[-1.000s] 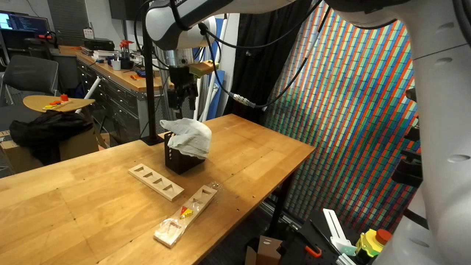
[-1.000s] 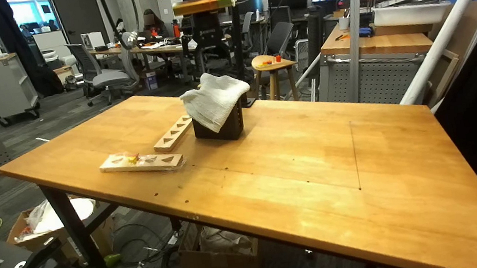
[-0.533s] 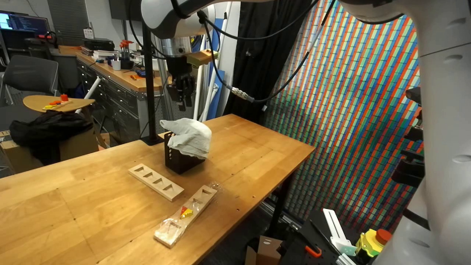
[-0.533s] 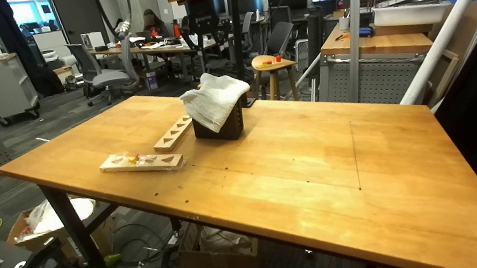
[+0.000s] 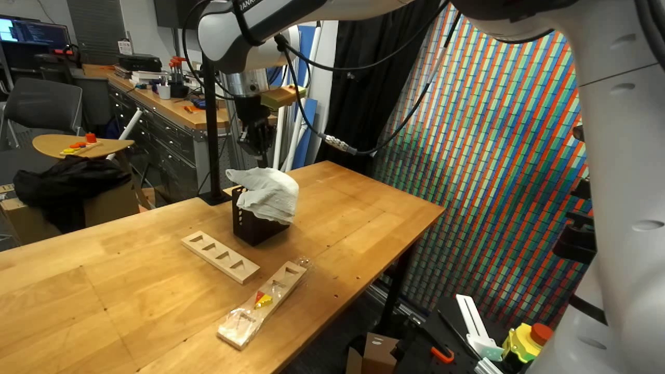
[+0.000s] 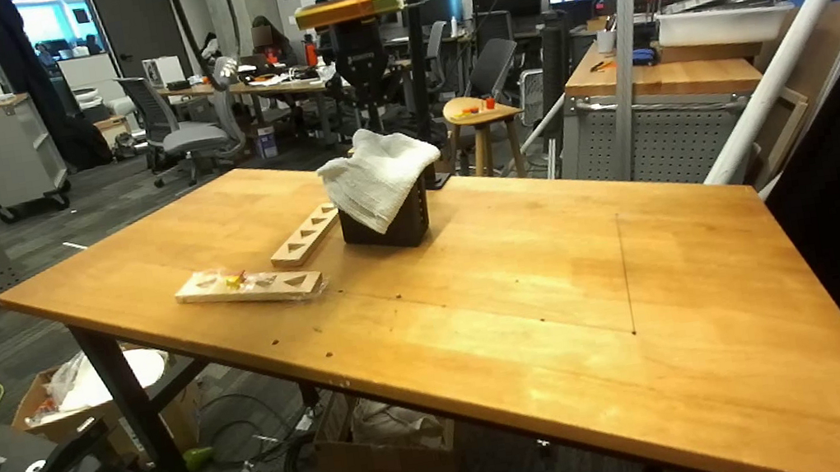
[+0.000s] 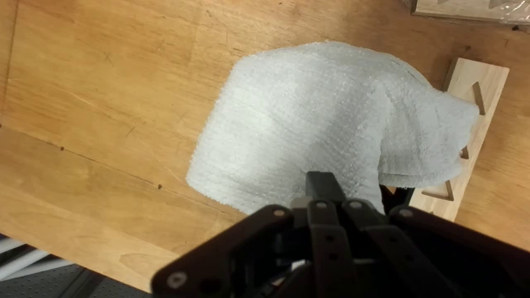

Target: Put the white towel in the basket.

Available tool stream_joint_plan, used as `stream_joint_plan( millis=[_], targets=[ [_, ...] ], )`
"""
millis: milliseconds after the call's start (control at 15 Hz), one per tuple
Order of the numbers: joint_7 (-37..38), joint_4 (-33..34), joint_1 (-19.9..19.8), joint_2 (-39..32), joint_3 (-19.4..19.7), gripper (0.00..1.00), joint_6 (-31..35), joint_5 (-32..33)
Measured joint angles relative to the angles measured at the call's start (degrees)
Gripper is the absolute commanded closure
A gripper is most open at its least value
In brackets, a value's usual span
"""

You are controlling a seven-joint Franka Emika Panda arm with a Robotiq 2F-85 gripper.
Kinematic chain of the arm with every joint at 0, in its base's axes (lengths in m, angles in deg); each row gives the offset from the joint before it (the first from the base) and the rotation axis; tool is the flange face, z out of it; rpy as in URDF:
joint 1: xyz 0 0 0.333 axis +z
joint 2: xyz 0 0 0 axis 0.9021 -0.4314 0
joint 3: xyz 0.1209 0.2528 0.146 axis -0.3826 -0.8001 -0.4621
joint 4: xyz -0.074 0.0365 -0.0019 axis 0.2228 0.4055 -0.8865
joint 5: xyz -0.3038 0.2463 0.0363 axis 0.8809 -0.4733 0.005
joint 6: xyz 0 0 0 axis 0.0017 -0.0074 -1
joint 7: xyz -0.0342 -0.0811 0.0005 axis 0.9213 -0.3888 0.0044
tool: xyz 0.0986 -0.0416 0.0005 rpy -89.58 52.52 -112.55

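Pincer [image 6: 373, 116] sits lower than half a sec ago, & its fingers, spread then, are now pressed together; towel [image 6: 378, 176] & basket [image 6: 407, 221] look unmoved. Can't tell if the tips touch the cloth.

Towel's off-white, nubbly, creased, draped over the basket's top; in an exterior view it peaks at 12 o'clock & a corner droops to 6, partway down the wall.

Wrist view, from above: towel hides the basket, bar a black bit betw. 4 & 5 o'clock; pincer comes in from 6. Basket walls, one w/ holes, show in the exterior views, as do red/yellow pieces [image 5: 263, 299] on the wrapped board [image 5: 258, 311]; wrist cam catches just that board's end, approx 2 o'clock.

Edges: in an exterior view, basket stands near the tabletop's [image 6: 559, 273] far edge, pole [image 6: 427, 102] close by at 2 o'clock, plain board [image 6: 296, 244] near at 9, wrapped one at 8. Room's widest toward 4, a long run of wood out to the edge. Wrist view has an edge at 8.
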Motion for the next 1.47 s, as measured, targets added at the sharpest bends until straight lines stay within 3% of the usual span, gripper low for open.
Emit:
stream_joint_plan(
  millis=[1467],
  targets=[
    [-0.3, 0.7, -2.9, -10.5, -0.2, 1.00, 7.0, -10.9]
  ],
)
